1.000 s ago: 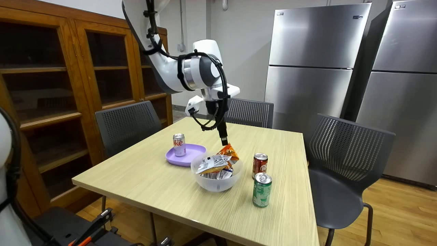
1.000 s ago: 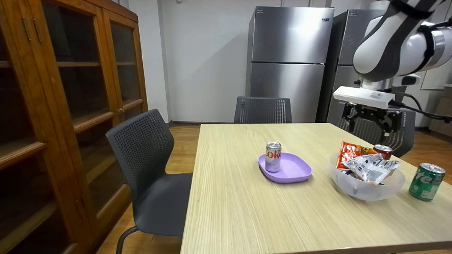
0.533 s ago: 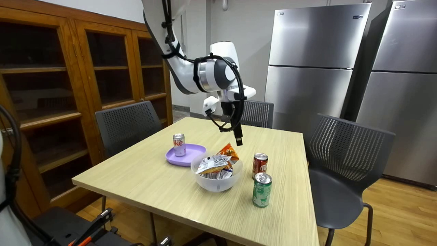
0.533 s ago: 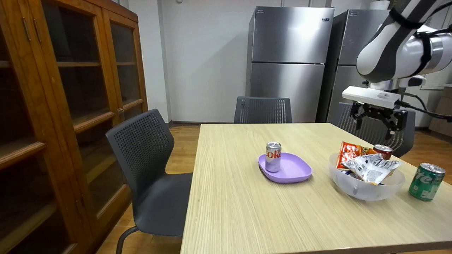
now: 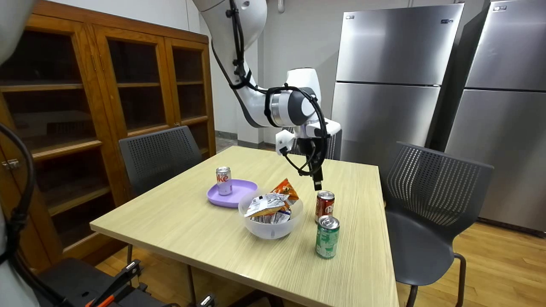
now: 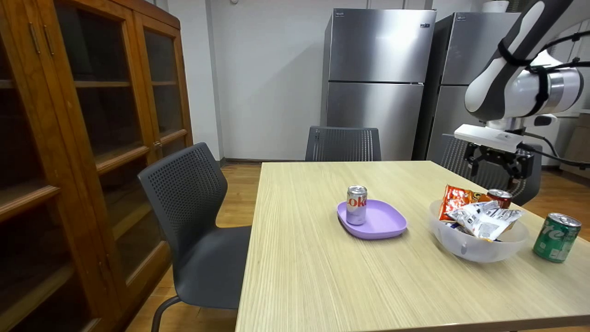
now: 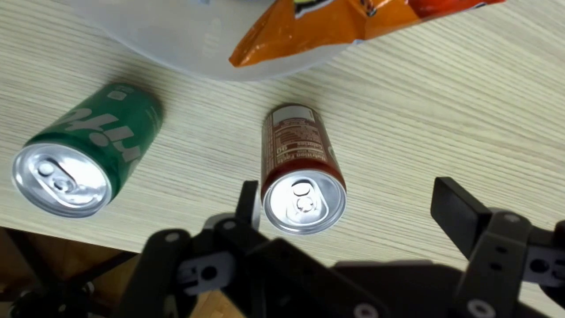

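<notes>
Black fingers (image 7: 459,216) spread wide, the gripper (image 7: 348,207) hung over the red can (image 7: 303,165), which stood left of the gap's middle in the wrist view. In an exterior view, the green can (image 5: 327,238) stood nearer, the snack-filled bowl (image 5: 268,231) left of both cans.

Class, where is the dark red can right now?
In the wrist view, the dark red can stands mid-picture, right of the green can, beneath the open gripper.

gripper (image 7: 352,207) lower, nearer red can (image 7: 303,165), remaining gap hard to judge
</notes>
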`<control>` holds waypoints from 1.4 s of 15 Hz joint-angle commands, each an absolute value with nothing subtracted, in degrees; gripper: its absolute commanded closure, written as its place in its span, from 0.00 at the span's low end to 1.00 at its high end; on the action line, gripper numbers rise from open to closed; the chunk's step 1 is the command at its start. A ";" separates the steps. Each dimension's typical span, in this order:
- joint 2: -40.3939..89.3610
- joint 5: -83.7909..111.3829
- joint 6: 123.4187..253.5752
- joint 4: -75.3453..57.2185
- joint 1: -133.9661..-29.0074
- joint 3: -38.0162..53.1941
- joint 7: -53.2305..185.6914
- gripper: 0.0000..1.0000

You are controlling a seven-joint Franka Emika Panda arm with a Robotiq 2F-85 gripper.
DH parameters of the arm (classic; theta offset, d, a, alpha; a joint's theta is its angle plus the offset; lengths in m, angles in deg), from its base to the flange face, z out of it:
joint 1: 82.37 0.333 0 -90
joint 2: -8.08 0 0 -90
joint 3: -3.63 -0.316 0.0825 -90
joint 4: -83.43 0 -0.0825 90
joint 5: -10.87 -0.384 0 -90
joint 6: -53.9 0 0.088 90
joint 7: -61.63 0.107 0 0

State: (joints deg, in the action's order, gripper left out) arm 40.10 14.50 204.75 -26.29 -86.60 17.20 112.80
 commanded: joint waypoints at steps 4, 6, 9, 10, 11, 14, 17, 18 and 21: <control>45.83 11.79 199.62 -18.05 -87.40 18.15 109.31 0.00; 46.61 11.73 198.71 -16.96 -87.38 18.44 109.33 0.00; 47.70 11.70 197.31 -15.62 -87.47 18.69 109.43 0.00; 48.00 11.68 196.85 -15.27 -87.54 18.75 109.47 0.00; 48.24 11.69 196.38 -14.96 -87.58 18.81 109.49 0.00; 48.88 11.72 195.67 -14.24 -87.70 19.02 109.55 0.00; 49.61 11.71 194.87 -13.45 -87.86 19.14 109.51 0.00; 49.93 11.63 194.51 -13.10 -88.00 19.03 109.40 0.00; 50.65 11.65 193.78 -12.41 -88.19 18.91 109.17 0.00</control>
State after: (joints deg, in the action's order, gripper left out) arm 49.38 13.09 196.67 -15.20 -87.43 19.30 111.58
